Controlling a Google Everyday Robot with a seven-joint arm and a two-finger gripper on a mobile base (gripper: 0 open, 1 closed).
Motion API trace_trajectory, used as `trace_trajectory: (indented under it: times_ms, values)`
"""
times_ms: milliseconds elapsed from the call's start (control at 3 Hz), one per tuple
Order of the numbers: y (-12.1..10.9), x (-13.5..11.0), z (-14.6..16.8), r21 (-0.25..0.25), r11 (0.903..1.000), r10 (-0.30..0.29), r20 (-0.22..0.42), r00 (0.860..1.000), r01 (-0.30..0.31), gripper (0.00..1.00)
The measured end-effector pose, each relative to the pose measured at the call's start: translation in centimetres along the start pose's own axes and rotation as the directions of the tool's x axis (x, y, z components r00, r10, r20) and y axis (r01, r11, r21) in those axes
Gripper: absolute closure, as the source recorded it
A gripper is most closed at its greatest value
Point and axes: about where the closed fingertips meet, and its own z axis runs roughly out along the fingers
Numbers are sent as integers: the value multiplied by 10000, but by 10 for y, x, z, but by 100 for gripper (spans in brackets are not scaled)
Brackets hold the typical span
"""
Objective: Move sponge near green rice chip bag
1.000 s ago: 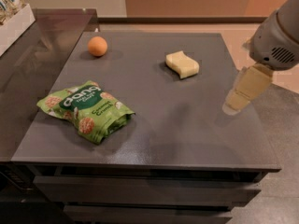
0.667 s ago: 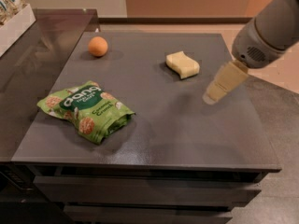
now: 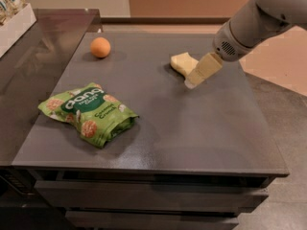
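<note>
The pale yellow sponge point(image 3: 182, 63) lies on the dark tabletop, right of centre toward the back. The gripper point(image 3: 192, 83) comes in from the upper right on a grey arm; its pale fingers point down-left and their tips sit at the sponge's front right corner, partly covering it. The green rice chip bag point(image 3: 88, 113) lies flat at the front left of the table, well apart from the sponge.
A round orange fruit point(image 3: 100, 47) sits at the back left of the table point(image 3: 201, 133). A white box point(image 3: 14, 25) with packets stands on the counter at far left. The table's right edge drops to the floor.
The arm has swung left and toward the back. The gripper moved from the table's right edge to the sponge's front right corner. The sponge, bag and fruit have not moved.
</note>
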Motion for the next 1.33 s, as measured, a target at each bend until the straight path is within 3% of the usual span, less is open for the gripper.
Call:
trace_trajectory:
  times_ms: [1000,1333]
  values:
    - [-28,-22,84,-541,9963,672,74,9977,-667,0]
    - [-32,-23,100,-570,9954,768,-107,9970,-773,18]
